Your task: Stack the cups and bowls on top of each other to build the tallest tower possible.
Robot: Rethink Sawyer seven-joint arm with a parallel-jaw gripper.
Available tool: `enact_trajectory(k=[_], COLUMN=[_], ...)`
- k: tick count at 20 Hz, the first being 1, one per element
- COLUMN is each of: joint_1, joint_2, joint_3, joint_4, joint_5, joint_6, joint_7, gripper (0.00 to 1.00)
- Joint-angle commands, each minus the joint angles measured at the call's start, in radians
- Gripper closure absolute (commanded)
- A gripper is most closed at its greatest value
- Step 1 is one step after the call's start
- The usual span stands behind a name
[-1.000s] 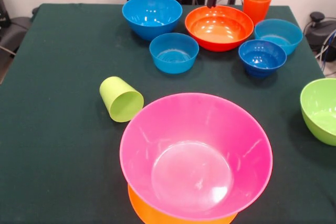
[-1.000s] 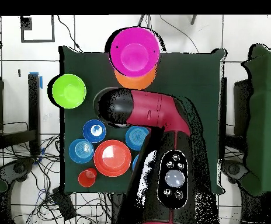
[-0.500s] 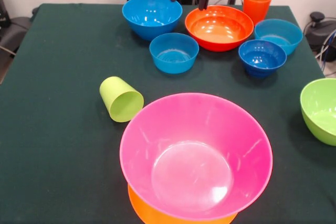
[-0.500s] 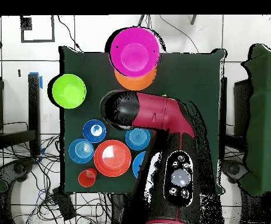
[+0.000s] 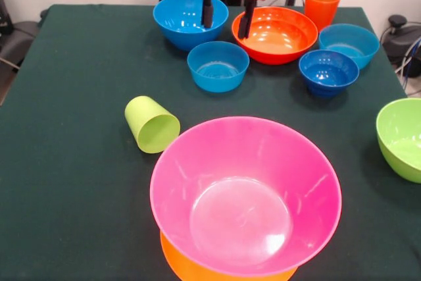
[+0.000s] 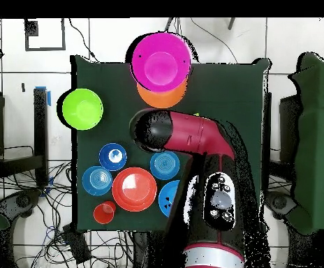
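Gripper (image 5: 226, 18) open, fingers (image 5: 208, 11) spread wide and empty, hanging above the gap between the blue bowl (image 5: 187, 19) and red-orange bowl (image 5: 274, 34). A small blue bowl (image 5: 218, 65) sits just in front. Tower (image 5: 245, 195), pink bowl upright on the light-orange bowl (image 5: 191, 269), lies well apart at the near edge, green cup (image 5: 151, 124) on its side beside it. Arm (image 6: 186, 134) reaches over the table centre

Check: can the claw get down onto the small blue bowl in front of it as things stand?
Probably yes. The claw hangs open above the gap between the medium blue bowl and the red-orange bowl; the small blue bowl sits just ahead, upright and with nothing over it.
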Motion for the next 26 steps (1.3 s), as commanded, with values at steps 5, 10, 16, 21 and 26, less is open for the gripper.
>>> enact_trajectory(k=[5, 10, 16, 21, 26], joint_1=[-0.034, -0.027, -0.027, -0.039, -0.026], joint_2=[0.103, 0.107, 0.118, 0.139, 0.161], joint_3=[0.128, 0.125, 0.119, 0.099, 0.068], joint_4=[0.023, 0.020, 0.005, -0.064, -0.163], joint_5=[-0.085, -0.089, -0.090, -0.112, -0.139], joint_6=[-0.091, -0.097, -0.097, -0.070, -0.041], joint_7=[-0.066, -0.056, -0.052, -0.070, -0.049], gripper=[0.00, 0.00, 0.00, 0.00, 0.00])
